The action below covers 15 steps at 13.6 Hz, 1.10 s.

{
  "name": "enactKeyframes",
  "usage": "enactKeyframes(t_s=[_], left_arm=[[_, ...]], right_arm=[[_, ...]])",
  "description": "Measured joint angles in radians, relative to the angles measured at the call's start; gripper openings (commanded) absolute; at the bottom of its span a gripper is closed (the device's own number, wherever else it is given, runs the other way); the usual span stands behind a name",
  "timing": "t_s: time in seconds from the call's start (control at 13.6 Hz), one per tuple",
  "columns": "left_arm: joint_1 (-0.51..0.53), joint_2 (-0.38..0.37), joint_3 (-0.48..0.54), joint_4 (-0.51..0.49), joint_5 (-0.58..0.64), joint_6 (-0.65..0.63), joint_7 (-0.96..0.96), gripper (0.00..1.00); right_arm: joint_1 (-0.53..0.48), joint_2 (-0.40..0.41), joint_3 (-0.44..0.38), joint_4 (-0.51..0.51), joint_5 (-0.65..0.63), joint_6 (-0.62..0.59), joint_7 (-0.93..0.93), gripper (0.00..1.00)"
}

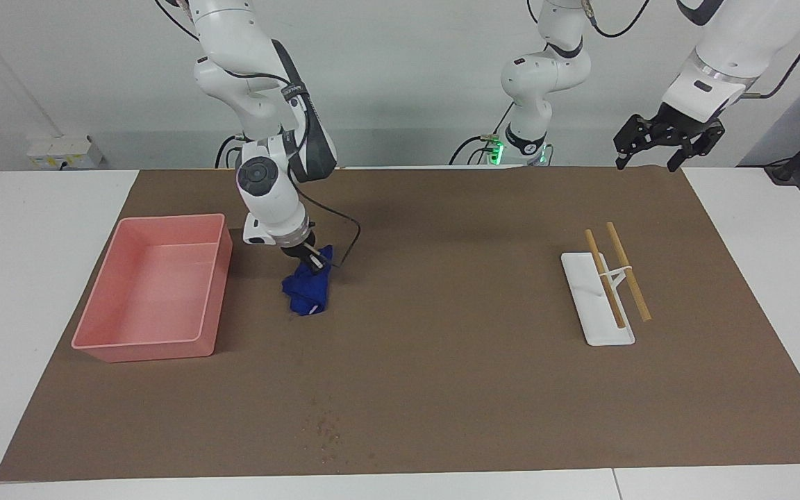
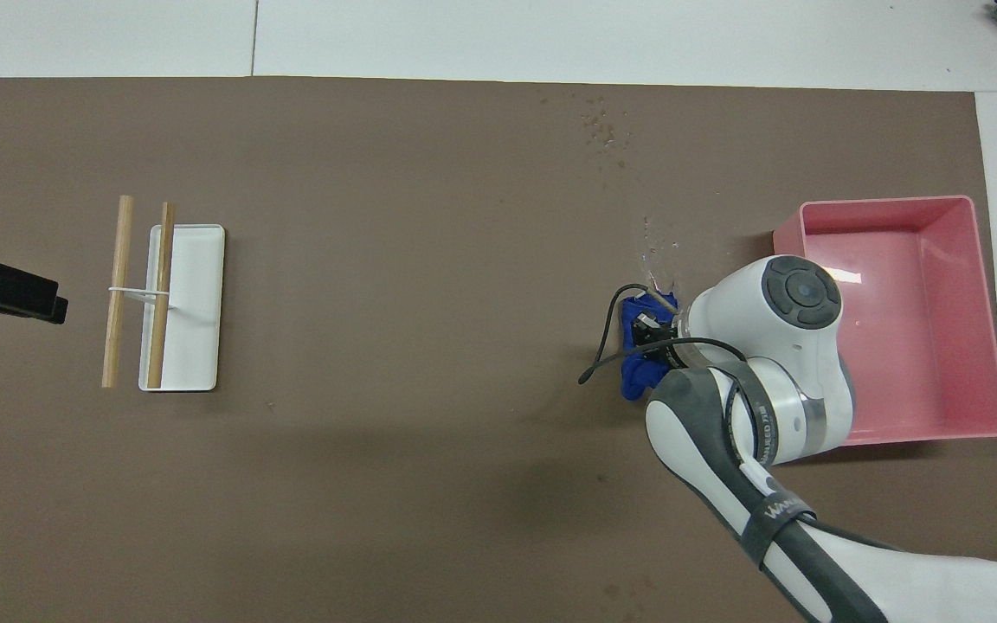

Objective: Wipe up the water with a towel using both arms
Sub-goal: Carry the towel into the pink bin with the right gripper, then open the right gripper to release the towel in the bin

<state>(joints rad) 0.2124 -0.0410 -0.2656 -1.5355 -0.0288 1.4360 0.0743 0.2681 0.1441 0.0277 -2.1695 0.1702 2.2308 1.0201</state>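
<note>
My right gripper is shut on the royal-blue towel, which hangs bunched with its lower end at the brown mat, beside the pink bin. In the overhead view the towel is partly hidden under the right wrist and gripper. The water shows as faint dark specks near the mat's edge farthest from the robots, seen from overhead as specks and a few glints nearer the towel. My left gripper is open and empty, raised over the mat's corner at the left arm's end; it also shows overhead.
The pink bin stands at the right arm's end of the mat, its rim close to the right wrist. A white tray with two wooden sticks across it lies toward the left arm's end.
</note>
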Motion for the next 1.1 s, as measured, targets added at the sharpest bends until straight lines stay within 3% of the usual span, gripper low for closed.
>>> enactKeyframes(t_s=[0.37,0.59,0.81,1.1], left_arm=[[0.0,-0.005,0.002,-0.007,0.0,0.0,0.0,1.0],[0.0,-0.005,0.001,-0.007,0.0,0.0,0.0,1.0],[0.0,-0.005,0.001,-0.007,0.0,0.0,0.0,1.0],[0.0,-0.006,0.001,-0.008,0.0,0.0,0.0,1.0]], right_arm=[[-0.03,-0.09,-0.01,0.109,0.0,-0.188,0.0,0.0],[-0.106,-0.169,-0.011,0.163,0.0,-0.245,-0.038,0.0],[-0.241,-0.228,-0.015,0.163,-0.001,-0.267,-0.226,0.0],[-0.458,-0.226,-0.021,0.126,-0.001,-0.271,-0.563,0.0]])
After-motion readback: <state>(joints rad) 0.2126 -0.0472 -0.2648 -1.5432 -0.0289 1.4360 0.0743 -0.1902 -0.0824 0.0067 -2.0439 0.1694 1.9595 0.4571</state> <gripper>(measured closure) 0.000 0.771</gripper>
